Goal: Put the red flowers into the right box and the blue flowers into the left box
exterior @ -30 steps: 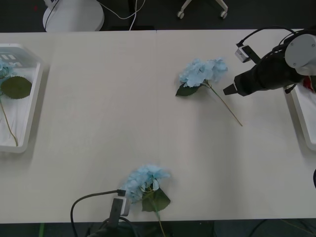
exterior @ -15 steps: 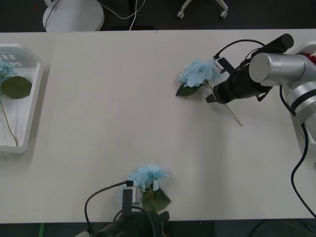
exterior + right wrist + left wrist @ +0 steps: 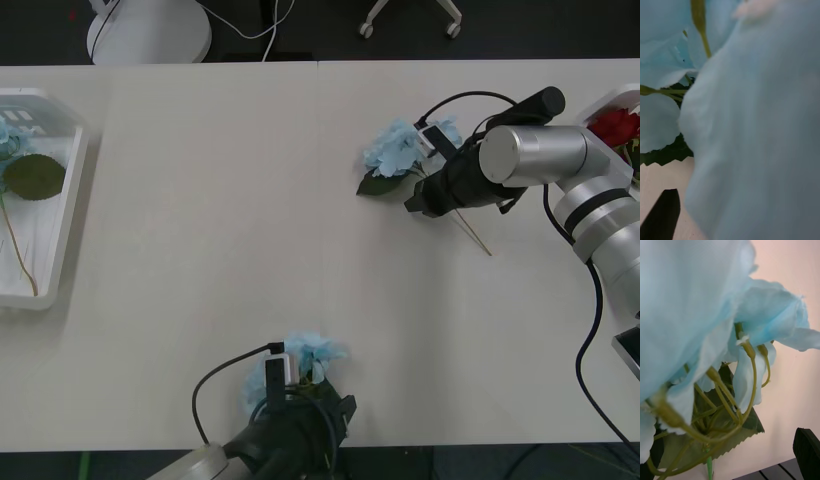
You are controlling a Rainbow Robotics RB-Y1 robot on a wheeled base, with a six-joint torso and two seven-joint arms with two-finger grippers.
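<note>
At the near edge of the pale worktop [image 3: 200, 250], the left gripper [image 3: 300, 425] sits over a pale blue puffy flower cluster [image 3: 300, 358], its petals and green stems right up against the wrist camera; its fingers are fully open. Farther off, the right gripper [image 3: 420, 195] touches a second pale blue cluster [image 3: 398, 148]; whether its fingers are open or closed cannot be told. The shallow white left tray [image 3: 62, 215] holds a blue flower; the white right tray [image 3: 600, 100] holds a deep-red rose [image 3: 612, 124].

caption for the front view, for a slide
Both grippers, left and right, reach blue flowers on the table.
</note>
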